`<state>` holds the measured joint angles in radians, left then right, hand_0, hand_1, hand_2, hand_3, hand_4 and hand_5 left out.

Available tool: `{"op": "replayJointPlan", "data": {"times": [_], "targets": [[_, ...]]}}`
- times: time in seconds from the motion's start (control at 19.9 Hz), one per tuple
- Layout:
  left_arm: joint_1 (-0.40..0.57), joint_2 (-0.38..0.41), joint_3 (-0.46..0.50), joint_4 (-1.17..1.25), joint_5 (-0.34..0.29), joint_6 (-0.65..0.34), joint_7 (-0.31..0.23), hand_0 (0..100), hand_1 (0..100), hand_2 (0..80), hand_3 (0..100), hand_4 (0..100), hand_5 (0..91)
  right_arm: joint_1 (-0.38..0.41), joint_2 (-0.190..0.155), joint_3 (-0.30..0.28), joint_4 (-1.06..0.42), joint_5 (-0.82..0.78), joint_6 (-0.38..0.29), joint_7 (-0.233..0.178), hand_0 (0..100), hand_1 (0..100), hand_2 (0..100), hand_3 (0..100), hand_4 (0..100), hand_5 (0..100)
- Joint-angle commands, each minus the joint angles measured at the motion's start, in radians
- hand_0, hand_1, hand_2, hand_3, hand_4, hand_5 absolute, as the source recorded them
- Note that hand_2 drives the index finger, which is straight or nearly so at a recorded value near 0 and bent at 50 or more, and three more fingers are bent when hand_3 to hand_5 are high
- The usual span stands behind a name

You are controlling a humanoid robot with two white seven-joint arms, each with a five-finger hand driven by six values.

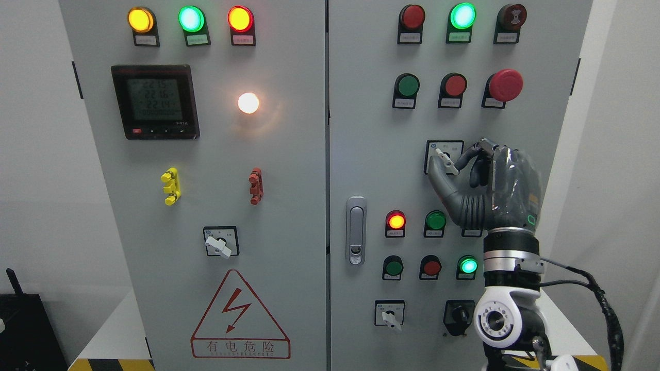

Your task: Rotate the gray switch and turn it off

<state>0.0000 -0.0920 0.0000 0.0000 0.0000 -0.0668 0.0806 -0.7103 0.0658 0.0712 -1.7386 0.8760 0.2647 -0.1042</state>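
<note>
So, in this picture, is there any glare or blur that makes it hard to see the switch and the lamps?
Head view: the white lamp is overexposed, with a soft halo on the left door; the meter display is faint and hard to read; the small labels under the lamps are too blurred to read; the gray switch at the right hand is sharp, partly hidden by the fingers.

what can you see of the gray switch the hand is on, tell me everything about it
The gray switch is a small rotary selector with a pale gray lever, plastic by its look, mounted on a square white plate with a dark border on the cabinet's right door, below the red mushroom button. Its lever slants from upper left to lower right. The right hand has the lever between thumb and fingertip. The plate's print is too small to read.
</note>
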Motion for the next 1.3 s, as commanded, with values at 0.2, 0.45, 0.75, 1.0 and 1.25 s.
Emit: {"op": "replayJointPlan", "data": {"times": [0.2, 0.45, 0.75, 1.0, 1.25], "targets": [[-0.009, 0.0, 0.008, -0.026, 0.02, -0.001, -0.001, 12, 39, 0.0, 0, 0, 0.0, -0.001, 0.0, 0.004, 0.001, 0.0, -0.001, 0.004, 36, 45, 70, 100, 100, 100], [-0.009, 0.0, 0.008, -0.026, 0.02, -0.001, -0.001, 12, 39, 0.0, 0, 0, 0.0, 0.0, 0.0, 0.004, 0.001, 0.0, -0.001, 0.006, 37, 44, 71, 100, 100, 100], [-0.009, 0.0, 0.008, -0.026, 0.02, -0.001, 0.001, 12, 39, 0.0, 0, 0, 0.0, -0.001, 0.0, 0.007, 0.001, 0.0, -0.001, 0.008, 39, 44, 71, 100, 100, 100], [-0.009, 0.0, 0.008, -0.026, 0.018, -0.001, -0.001, 12, 39, 0.0, 0, 0, 0.0, -0.004, 0.0, 0.007, 0.001, 0.0, -0.001, 0.018, 40, 43, 72, 100, 100, 100], [-0.009, 0.0, 0.008, -0.026, 0.018, -0.001, -0.001, 12, 39, 0.0, 0, 0, 0.0, -0.005, 0.0, 0.007, 0.001, 0.0, -0.001, 0.02, 41, 43, 72, 100, 100, 100]]}}
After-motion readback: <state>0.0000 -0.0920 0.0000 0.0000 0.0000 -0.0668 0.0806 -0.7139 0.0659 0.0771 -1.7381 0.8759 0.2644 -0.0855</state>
